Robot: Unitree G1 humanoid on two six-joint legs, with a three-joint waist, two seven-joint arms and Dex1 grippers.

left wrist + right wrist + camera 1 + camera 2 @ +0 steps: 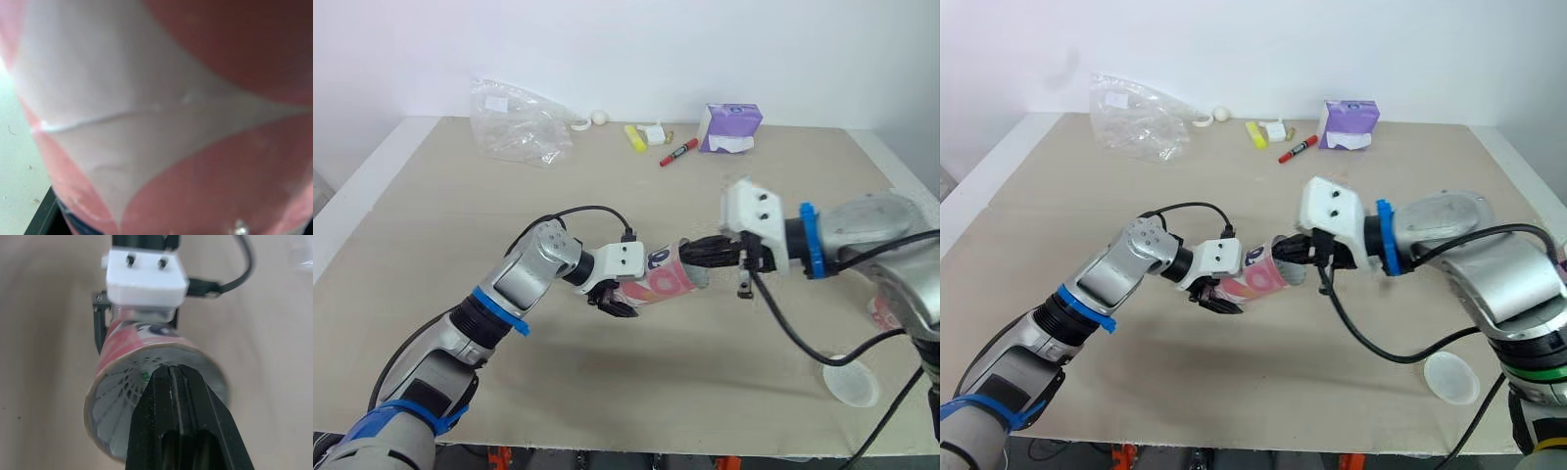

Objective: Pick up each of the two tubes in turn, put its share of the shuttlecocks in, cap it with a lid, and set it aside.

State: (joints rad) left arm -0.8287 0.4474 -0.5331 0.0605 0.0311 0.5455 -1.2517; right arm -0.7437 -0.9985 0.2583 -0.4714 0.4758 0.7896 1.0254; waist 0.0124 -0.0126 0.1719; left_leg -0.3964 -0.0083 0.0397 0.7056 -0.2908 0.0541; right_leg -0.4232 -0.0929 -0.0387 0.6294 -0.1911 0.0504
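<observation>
— Right wrist view: right gripper (pixel 171 374), fingers pressed together, tips in the mouth of the pink-and-white cardboard tube (pixel 113 343), white feathered shuttlecock (pixel 115 399) just beyond!
— And the left gripper (pixel 617 296) clamps that tube sideways.

a wide table with a pale beige, wood-grain top (pixel 431 215) spreads across the scene, with a white border along its side edges. behind it rises a plain white wall (pixel 626 49), meeting the table's far edge. a purple cardboard tissue box (pixel 730 127), white tissue showing at its opening, stands close to that far edge. just left of the box lies a red marker pen (pixel 678 153), then a small white block (pixel 655 134) and a yellow highlighter (pixel 633 138). further left of the box sits a small cream ball (pixel 599 117), and beyond it a crumpled clear plastic bag (pixel 519 122). the light is soft and even over the tabletop.
</observation>
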